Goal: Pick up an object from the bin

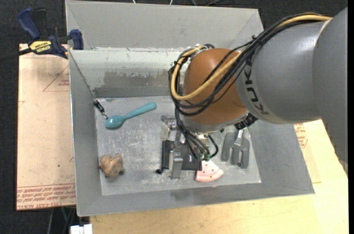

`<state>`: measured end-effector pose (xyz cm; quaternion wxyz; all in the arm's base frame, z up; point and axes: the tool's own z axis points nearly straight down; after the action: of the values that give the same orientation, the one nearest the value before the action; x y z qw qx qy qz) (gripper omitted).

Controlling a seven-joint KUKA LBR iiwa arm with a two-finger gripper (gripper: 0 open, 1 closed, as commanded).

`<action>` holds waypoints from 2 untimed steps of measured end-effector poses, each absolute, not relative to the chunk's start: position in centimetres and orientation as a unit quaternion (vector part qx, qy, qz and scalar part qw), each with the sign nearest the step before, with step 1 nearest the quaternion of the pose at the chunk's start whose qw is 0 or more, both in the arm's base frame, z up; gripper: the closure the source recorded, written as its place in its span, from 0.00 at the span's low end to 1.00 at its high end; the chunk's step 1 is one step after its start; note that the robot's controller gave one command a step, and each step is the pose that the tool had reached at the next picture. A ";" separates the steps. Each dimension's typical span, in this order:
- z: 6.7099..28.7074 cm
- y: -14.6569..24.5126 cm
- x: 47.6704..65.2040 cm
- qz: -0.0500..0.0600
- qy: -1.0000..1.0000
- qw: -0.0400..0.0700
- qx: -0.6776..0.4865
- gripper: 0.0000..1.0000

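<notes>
Claw (177, 167) of mine hangs low at the front middle of the bin (138, 147), close to the floor. With my orange cover (213, 86) and its cables bulking above, I cannot tell whether the claw is spread or pressed together, and nothing shows pinched in it. Just beside it on the right, nearly touching, lies a pink piece (209, 174), small and flat, paler along one edge, near the front wall. Being the nearest thing, it is what I judge the likely pick. It looks light and stiff, perhaps plastic or foam, so weight should be no trouble. The trouble is that it lies flat on bare metal with little edge to catch, and it could skid or tip if pushed from one side only. I would take it across its narrow width, near the middle, coming straight down and using the floor as a stop. A little further right sits a grey piece (235, 147), of what kind I cannot say. Well off to the left a brown lump (112, 166) rests near the front corner, rounded and probably easier to close round. A teal spoon (130, 115) lies further back, thin, smooth and likely slippery at the handle.
</notes>
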<state>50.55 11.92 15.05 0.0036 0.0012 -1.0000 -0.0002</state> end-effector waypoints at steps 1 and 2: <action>15.4 11.9 50.7 -0.001 -1.000 0.000 0.000 0.00; 14.9 6.2 49.7 -0.001 -0.999 0.001 0.037 0.00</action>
<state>49.69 6.17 14.91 0.0007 0.0374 -0.9993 -0.0011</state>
